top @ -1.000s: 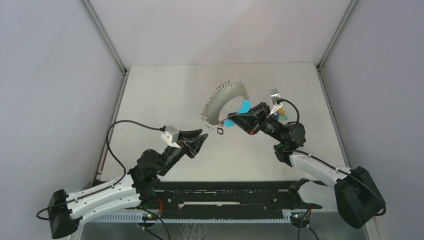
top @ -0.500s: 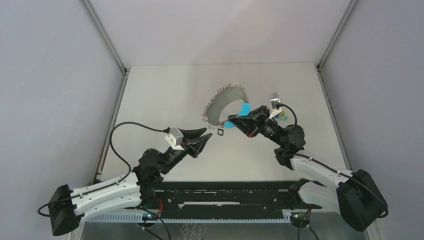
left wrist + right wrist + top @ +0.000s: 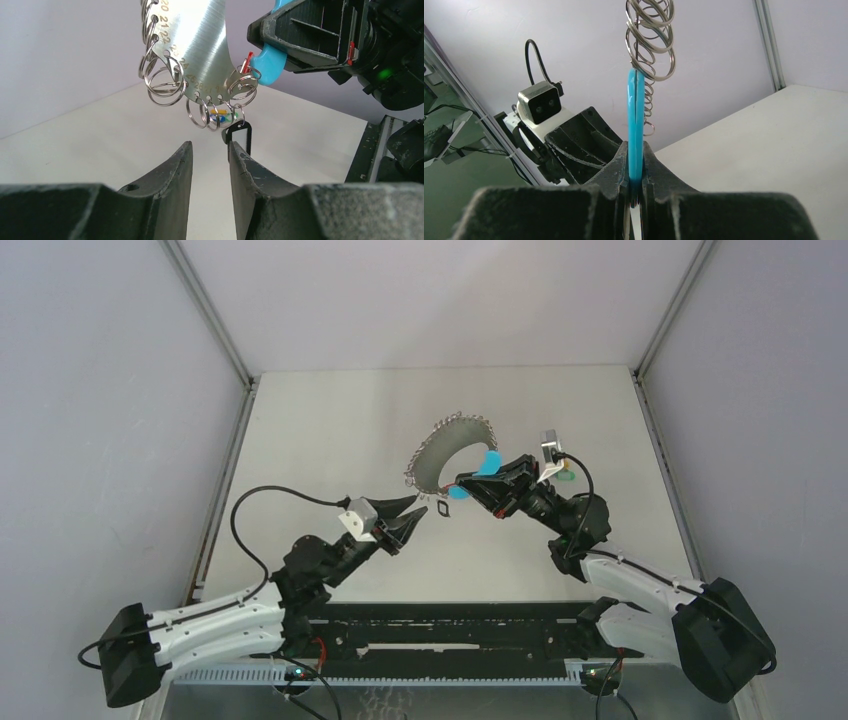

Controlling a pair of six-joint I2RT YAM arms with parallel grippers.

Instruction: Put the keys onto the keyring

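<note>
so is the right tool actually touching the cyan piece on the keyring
Touching: the right wrist view shows the right tool clamped on the cyan piece.

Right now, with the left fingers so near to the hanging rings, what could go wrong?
1. The open left fingers sit right by the black tag; if they advance, they may bump it and swing the keyring instead of catching it.
2. The right fingers hold the keyring only by its thin cyan piece, so a push could twist it loose.
3. The keys lie behind the right arm, probably hard to reach.
</note>
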